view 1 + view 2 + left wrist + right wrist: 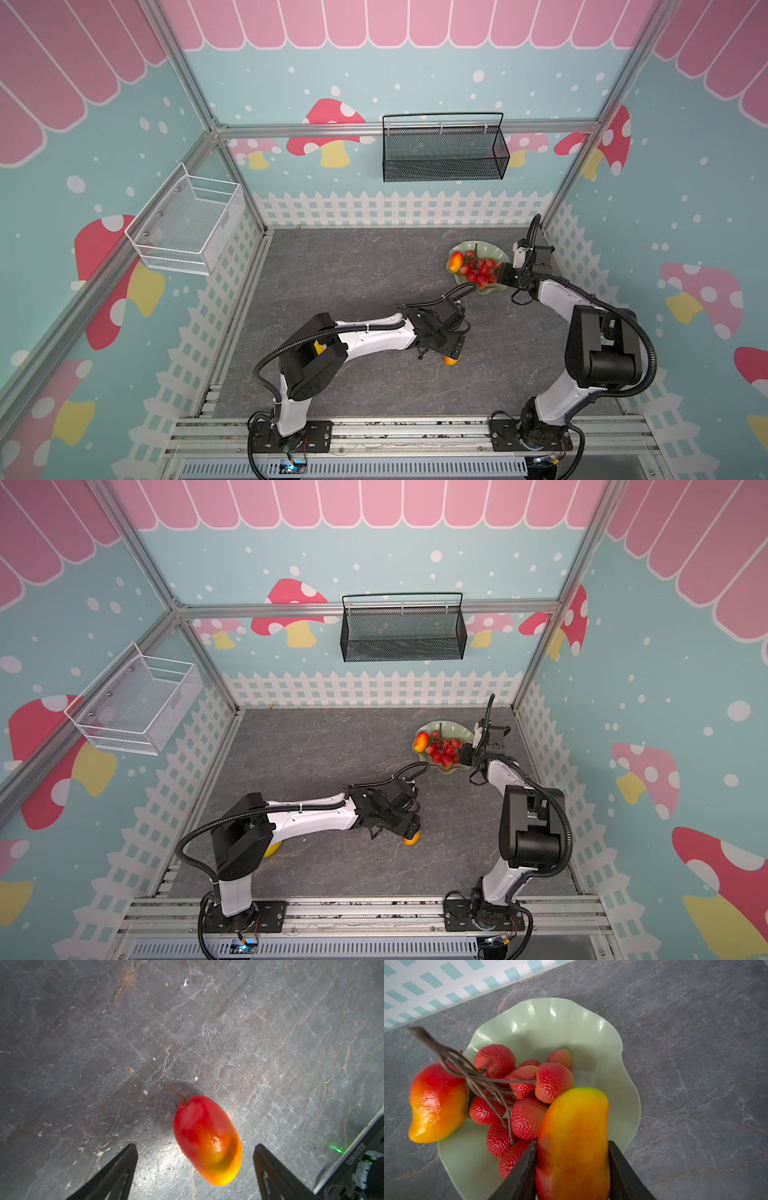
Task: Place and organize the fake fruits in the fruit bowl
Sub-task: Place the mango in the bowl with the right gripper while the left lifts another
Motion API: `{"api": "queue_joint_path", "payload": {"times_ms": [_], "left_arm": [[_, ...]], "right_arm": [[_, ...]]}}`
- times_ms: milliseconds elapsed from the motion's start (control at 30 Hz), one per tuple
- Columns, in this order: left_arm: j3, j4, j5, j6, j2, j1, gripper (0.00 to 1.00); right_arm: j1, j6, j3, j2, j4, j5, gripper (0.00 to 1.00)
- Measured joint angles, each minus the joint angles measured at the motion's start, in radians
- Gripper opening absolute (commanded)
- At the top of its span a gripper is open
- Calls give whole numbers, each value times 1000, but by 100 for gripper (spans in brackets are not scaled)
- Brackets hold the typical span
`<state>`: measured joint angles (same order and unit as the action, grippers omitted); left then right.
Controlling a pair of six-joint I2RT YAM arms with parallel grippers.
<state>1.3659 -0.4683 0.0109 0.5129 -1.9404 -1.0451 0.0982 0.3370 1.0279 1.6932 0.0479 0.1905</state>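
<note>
Our right pincer (572,1144) grips a mango (571,1109) at the lower centre of its wrist frame, over the fruit bowl (550,1012), whose middle the red cluster (525,1088) fills. Released there, we fear it may roll off over the rim. Our left pincer (195,1145) stands wide astride a second mango (199,1122), bottom centre, on the tabletop (83,1043); off-centre jaws could knock it aside.

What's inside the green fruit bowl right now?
Inside the fruit bowl: a red berry cluster on a brown stem, and one mango leaning at its rim. The right gripper holds a second mango over it, hiding the bowl floor beneath; anything under the cluster can't be seen.
</note>
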Motion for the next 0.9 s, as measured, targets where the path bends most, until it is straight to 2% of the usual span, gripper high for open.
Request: {"api": "queue_joint_path", "payload": {"times_ms": [400,633,733,900], "left_arm": [[41,-31,0,-1,-38,-18,83],[45,-39,0,-6,-40,-22,76],[49,-44,1,-10,-47,-24,74],[74,-51,1,-13,-82,-26,73]], "right_arm": [[0,-1,3,17,-11,4,65],[0,0,26,1,1,5,67],[0,0,24,-64,27,6,69],[0,6,-46,-293,40,13,71]]}}
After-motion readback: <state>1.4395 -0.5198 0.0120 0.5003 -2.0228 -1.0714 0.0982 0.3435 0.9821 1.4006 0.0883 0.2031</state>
